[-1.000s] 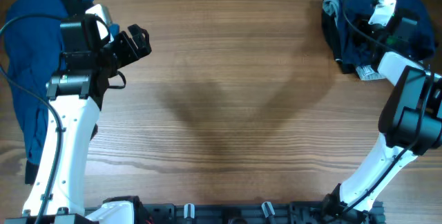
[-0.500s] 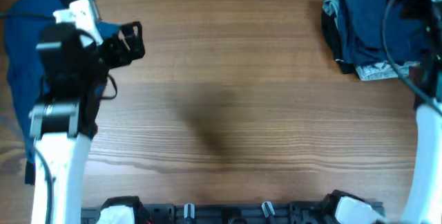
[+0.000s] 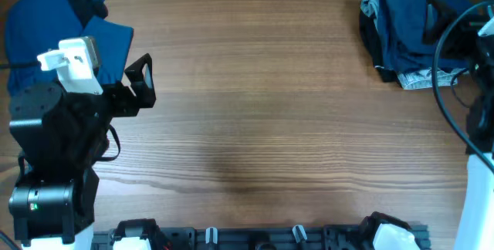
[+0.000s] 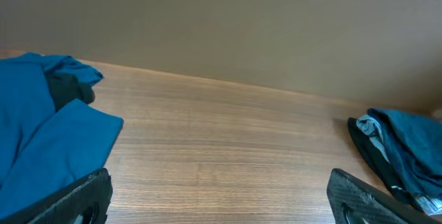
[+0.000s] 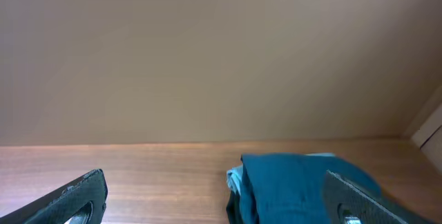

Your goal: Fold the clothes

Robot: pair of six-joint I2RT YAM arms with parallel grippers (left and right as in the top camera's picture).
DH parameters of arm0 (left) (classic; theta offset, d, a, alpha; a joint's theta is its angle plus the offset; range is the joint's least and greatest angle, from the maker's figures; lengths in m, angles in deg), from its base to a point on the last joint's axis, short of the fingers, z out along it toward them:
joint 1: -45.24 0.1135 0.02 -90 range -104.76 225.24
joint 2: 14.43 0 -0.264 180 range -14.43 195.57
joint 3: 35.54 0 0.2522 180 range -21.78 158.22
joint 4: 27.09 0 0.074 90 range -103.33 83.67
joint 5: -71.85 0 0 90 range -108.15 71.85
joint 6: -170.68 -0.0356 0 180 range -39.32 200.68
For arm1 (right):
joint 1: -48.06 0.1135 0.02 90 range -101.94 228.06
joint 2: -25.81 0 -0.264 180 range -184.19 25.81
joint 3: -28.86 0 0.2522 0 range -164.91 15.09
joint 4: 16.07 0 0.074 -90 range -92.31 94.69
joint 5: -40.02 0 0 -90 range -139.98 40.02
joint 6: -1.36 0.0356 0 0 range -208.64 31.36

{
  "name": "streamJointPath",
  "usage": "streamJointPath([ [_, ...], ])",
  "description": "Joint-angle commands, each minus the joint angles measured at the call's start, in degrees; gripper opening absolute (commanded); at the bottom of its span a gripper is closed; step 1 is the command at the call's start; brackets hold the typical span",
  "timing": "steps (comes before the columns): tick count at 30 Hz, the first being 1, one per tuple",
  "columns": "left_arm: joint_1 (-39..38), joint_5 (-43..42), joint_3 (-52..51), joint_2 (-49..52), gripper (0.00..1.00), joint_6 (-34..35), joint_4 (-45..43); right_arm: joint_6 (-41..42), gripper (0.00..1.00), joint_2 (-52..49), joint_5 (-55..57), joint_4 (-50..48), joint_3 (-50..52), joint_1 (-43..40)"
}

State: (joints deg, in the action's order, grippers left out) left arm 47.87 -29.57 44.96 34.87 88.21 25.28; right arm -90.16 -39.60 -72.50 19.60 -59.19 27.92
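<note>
The clothes lie in two groups at the far corners of the tabletop [image 3: 270, 88], well apart from each other. In the far right corner sits a folded stack [image 3: 409, 38]: a dark navy garment [image 3: 405, 18] lies on top, a pale grey-blue layer [image 3: 371, 7] shows at its left side, a black layer runs beneath along that same side, and a pale strip [image 3: 421, 80] pokes out at the near side. In the far left corner, running down along the left edge, lies a loose heap [image 3: 35, 57] of brighter blue cloth, rumpled and unfolded, with a darker piece [image 3: 86, 5] bunched on its far part. The left gripper [image 3: 141, 82] is near the left edge, just beside the heap's right border and pointing toward the far side of the tabletop. Its jaws stand wide apart and hold nothing. In the left wrist view its two fingers [image 4: 83, 196] frame bare wood, with the heap off to the left and the stack far off to the right. The right gripper [image 5: 221, 200] is by the far right corner. The overhead view shows the right arm [image 3: 480, 196], its black cables and a gripper finger along the right edge, partly over the stack's right side. In the right wrist view its jaws gape wide with nothing gripped, and the stack lies beyond them, touching neither finger.
</note>
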Motion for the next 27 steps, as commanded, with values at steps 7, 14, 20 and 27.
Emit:
streamJointPath([
  [7, -0.3, -0.7, 0.4, 0.2, 1.00, -1.3, -0.2, 0.2, 1.00, -11.1, -0.9, 2.4, 0.0, 0.0],
  [14, -0.3, -0.7, 0.4, 0.2, 1.00, -1.3, -0.2, 0.2, 1.00, -18.1, 0.3, 2.8, 1.2, -0.2],
  [20, -0.3, -0.7, 0.4, 0.2, 1.00, -1.3, -0.2, 0.2, 1.00, -4.1, 0.3, 6.2, 1.7, 11.0],
  [27, -0.3, -0.7, 0.4, 0.2, 1.00, -1.3, -0.2, -3.2, 1.00, 13.5, 3.1, 2.2, 4.8, 24.9],
])
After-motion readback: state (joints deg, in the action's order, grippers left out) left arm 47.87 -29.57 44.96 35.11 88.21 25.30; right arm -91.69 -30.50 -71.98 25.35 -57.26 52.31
